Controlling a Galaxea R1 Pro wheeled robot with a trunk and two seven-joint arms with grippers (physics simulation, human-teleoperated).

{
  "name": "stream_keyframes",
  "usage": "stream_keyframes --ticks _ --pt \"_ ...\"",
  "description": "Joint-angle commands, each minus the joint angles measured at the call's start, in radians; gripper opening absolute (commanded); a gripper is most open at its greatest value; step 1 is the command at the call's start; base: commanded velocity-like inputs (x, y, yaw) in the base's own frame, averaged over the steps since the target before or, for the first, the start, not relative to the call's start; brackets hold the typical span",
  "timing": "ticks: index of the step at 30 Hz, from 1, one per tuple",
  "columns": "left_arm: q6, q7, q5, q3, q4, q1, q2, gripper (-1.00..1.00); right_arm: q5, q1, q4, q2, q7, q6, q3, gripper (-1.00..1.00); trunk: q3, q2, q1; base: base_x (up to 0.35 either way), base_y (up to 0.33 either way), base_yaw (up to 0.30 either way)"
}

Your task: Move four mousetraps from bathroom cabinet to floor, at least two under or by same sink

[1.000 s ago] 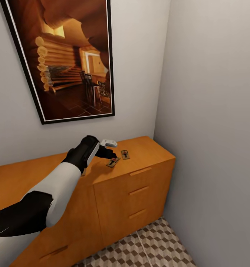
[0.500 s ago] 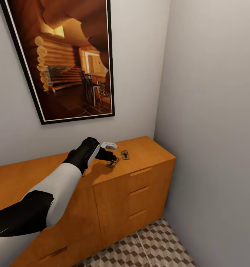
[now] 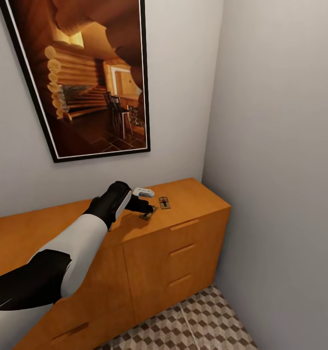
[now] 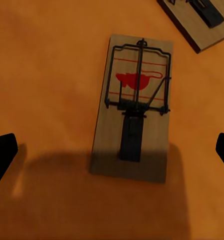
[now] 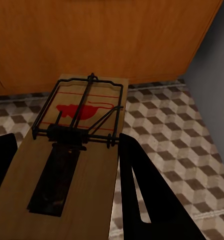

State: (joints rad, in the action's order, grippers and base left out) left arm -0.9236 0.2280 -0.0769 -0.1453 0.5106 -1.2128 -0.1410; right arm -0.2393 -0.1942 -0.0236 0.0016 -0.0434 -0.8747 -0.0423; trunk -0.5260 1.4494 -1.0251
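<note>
Mousetraps: 3 on cabinet (image 3: 183, 204), 1 (image 5: 74, 150) in right hand (image 5: 67, 165)

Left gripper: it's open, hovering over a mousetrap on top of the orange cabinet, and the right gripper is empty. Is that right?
Not quite: the right gripper is not empty. The right wrist view shows it shut on a mousetrap above the tiled floor. The rest holds: in the left wrist view the left gripper is open over another mousetrap lying on the cabinet.
</note>
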Motion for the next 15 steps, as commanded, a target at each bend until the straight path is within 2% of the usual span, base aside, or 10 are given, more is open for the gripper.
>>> stream_keyframes --ticks 1,15 --pt "-0.002 0.007 -0.009 -0.002 0.0 -0.001 0.0 1.0 0.002 -0.001 0.001 0.0 0.001 -0.003 -0.004 -1.0 -0.001 0.001 0.0 0.0 0.0 0.0" --pt "-0.001 0.007 -0.009 -0.005 -0.003 -0.001 -0.004 1.0 0.001 -0.001 0.001 0.0 0.001 -0.003 -0.004 -1.0 -0.002 0.001 0.0 0.0 0.0 0.0"
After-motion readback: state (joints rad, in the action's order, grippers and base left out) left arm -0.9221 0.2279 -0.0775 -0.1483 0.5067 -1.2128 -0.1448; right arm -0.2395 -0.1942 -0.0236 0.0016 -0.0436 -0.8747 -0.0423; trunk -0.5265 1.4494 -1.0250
